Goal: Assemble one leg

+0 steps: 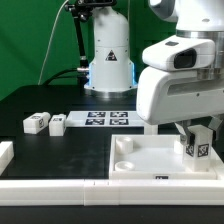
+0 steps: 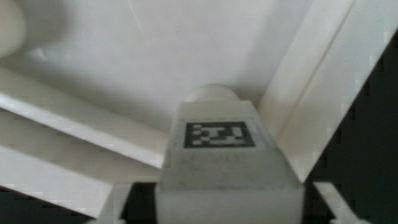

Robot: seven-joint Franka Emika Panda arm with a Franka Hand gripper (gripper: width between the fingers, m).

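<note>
The gripper point(image 1: 196, 146) is hanging over the white panel point(image 1: 150, 160) and is clamping a leg point(image 1: 196, 143) between its two fingers, with the black-and-white tag on the leg's face turned toward the exterior camera. The leg is standing upright, its lower end just above or touching the panel's top surface near the corner on the exterior view's right; whether it is actually touching cannot be told. In the wrist view the leg point(image 2: 221, 140) is filling the lower middle of the picture, its tag plainly showing and its rounded tip pointing toward the panel point(image 2: 160, 60), close beside one of the panel's raised edges. The gripper's fingers point(image 2: 329, 200) are showing as pale bars pressed on either side of the leg.

Well apart from the panel, toward the exterior view's left, two more legs point(image 1: 37, 123) point(image 1: 57, 124) are lying side by side on the black table point(image 1: 60, 150). Beyond the panel, between those legs and the arm, the marker board point(image 1: 108, 119) is lying flat on the table.
</note>
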